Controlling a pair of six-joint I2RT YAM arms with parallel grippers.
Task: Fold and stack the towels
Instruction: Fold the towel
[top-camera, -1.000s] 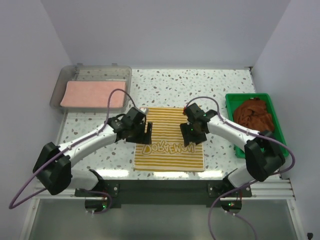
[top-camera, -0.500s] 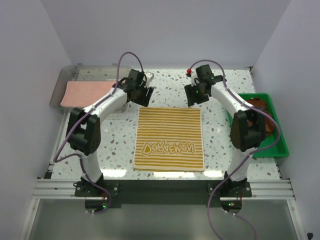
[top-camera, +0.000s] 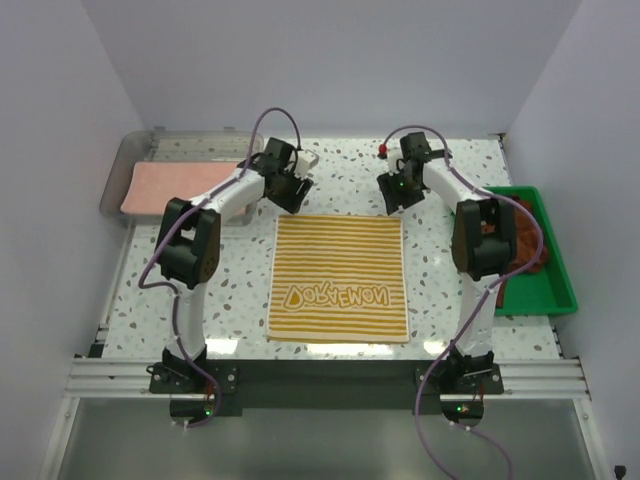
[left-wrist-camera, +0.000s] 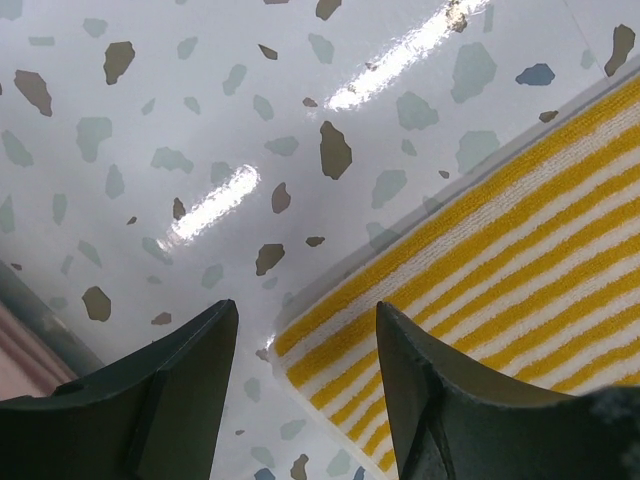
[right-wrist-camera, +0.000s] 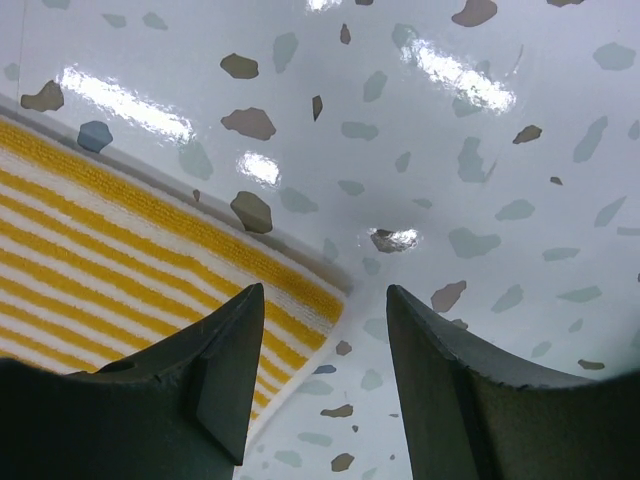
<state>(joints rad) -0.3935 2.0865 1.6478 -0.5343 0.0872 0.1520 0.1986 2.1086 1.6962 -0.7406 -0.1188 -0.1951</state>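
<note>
Left end effector (top-camera: 290, 190) sits at the far-left corner of the yellow-and-white striped towel (top-camera: 338, 275), fingers apart and nothing clamped. In the left wrist view that corner (left-wrist-camera: 480, 280) shows in the gap between the two dark fingers (left-wrist-camera: 170, 400), with speckled bench (left-wrist-camera: 200, 100) beyond.

Right end effector (top-camera: 393, 195) mirrors it at the far-right corner, also apart and empty. In the right wrist view the corner (right-wrist-camera: 120, 250) lies between its fingers (right-wrist-camera: 470, 400).

Can't tell from either wrist view whether the tips touch the bench or the cloth.

- Striped towel: flat and unfolded, mid-bench between the two arms, edges roughly square to the bench (top-camera: 450, 290); yellow lettering across its near half.
- Salmon-pink towel (top-camera: 180, 185): lying flat inside the clear grey bin (top-camera: 130, 160) at far left.
- Rust-brown towels (top-camera: 522, 232): crumpled heap in the green tray (top-camera: 555, 290) at right, partly hidden by the right arm — can't count them.

Both arms are stretched out toward the far side of the bench.
</note>
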